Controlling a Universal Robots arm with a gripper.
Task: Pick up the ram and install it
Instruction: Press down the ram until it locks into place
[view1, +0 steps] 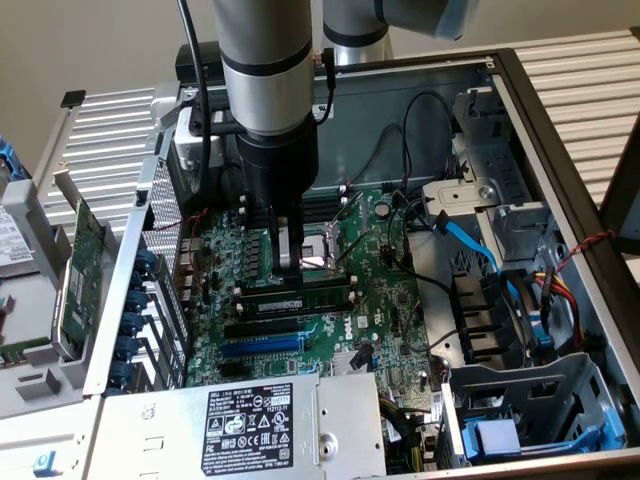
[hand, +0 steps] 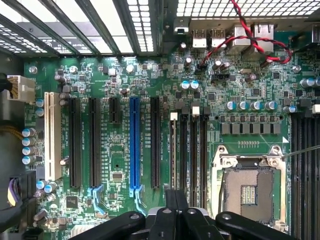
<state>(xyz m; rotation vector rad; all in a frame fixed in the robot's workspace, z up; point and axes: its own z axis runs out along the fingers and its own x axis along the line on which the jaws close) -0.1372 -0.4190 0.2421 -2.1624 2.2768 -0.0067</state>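
The ram (view1: 300, 297) is a long narrow green stick standing on edge in one of the black memory slots on the motherboard (view1: 390, 300), just in front of the open CPU socket (view1: 325, 250). In the wrist view the ram (hand: 173, 150) shows edge-on as a thin strip with a white clip at its far end, beside empty black slots (hand: 194, 150). My gripper (view1: 290, 265) hangs straight down over the slots, fingers shut, a little above the ram. Its black fingertips (hand: 172, 200) are pressed together in line with the ram's near end. I cannot tell whether they touch it.
The open computer case walls (view1: 520, 110) surround the board. A labelled power supply (view1: 260, 420) sits at the front, drive cages and a blue cable (view1: 470, 240) on the exterior view's right. A larger green expansion card (view1: 85, 270) lies outside the case. Red-black wires (hand: 250, 42) cross the board.
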